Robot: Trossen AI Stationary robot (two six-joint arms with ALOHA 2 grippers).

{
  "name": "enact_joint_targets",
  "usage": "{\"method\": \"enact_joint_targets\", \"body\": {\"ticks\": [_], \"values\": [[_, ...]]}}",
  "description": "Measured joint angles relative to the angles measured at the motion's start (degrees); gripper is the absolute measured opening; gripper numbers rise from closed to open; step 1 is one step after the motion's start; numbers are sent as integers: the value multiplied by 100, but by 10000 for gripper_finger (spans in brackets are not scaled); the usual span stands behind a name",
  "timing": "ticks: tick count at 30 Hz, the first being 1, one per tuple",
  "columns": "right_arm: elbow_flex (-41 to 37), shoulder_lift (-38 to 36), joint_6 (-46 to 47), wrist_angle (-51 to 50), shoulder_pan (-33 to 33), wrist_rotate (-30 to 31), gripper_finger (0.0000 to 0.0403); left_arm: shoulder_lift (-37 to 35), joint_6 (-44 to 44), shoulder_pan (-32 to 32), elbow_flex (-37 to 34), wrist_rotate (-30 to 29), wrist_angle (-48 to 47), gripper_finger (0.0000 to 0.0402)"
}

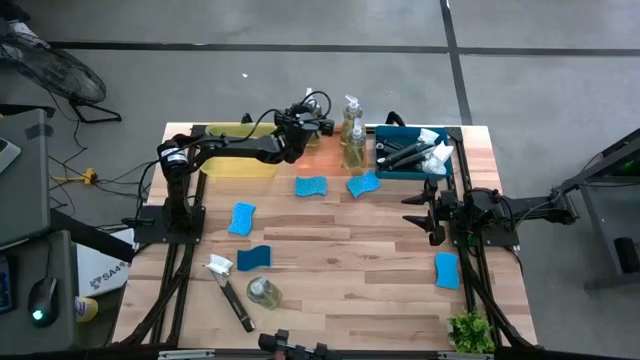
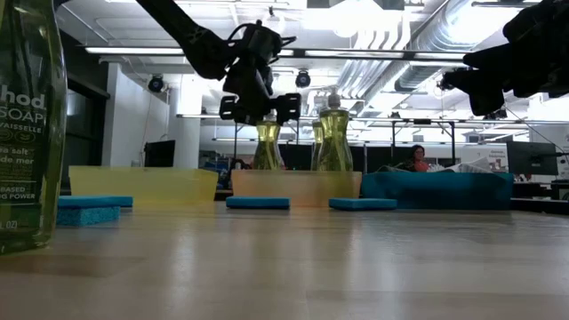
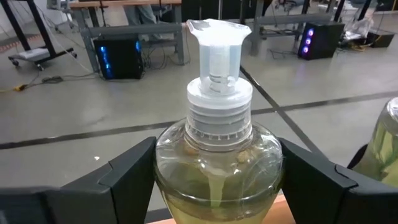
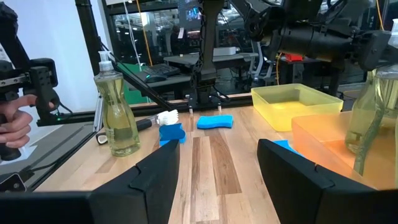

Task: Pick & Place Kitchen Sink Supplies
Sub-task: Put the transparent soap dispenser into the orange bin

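A clear pump bottle of yellowish soap [image 3: 217,162] stands upright between the fingers of my left gripper [image 3: 217,186], which is over the orange tray [image 2: 293,185] at the far middle of the table [image 1: 305,125]. Two more soap bottles [image 1: 354,140] stand in that tray. Several blue sponges [image 1: 311,186] lie flat on the wood. Dish brushes [image 1: 405,152] lie in the blue tray [image 1: 392,172]. My right gripper [image 4: 217,162] waits open at the right side [image 1: 428,212], nothing between its fingers. My left gripper pinches the bottle's rounded shoulder [image 3: 166,155], just below the white screw collar, one finger [image 3: 124,177] on each side. The fingers come nearly level from the table's near side. The bottle is upright; the orange tray's wall hides its base in the low view.
A yellow tray [image 1: 240,158] sits left of the orange one. Near the front left are another soap bottle [image 1: 263,292] and a dish brush [image 1: 232,300]. A small green plant [image 1: 470,330] stands at the front right corner. A person's hand [image 4: 12,124] shows beyond the table.
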Motion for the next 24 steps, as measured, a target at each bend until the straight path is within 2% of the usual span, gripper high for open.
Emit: {"method": "enact_joint_targets", "body": {"ticks": [5, 13, 20, 24], "values": [[0, 0, 0, -2, 1, 0, 210, 41, -3, -2, 2, -26, 27, 287], [0, 0, 0, -1, -1, 0, 210, 43, -5, -2, 2, 68, -1, 369], [2, 0, 0, -2, 1, 0, 210, 48, 28, -31, 2, 240, 0, 378], [0, 0, 0, -2, 2, 0, 210, 34, 521, -57, -2, 128, 206, 379]]}}
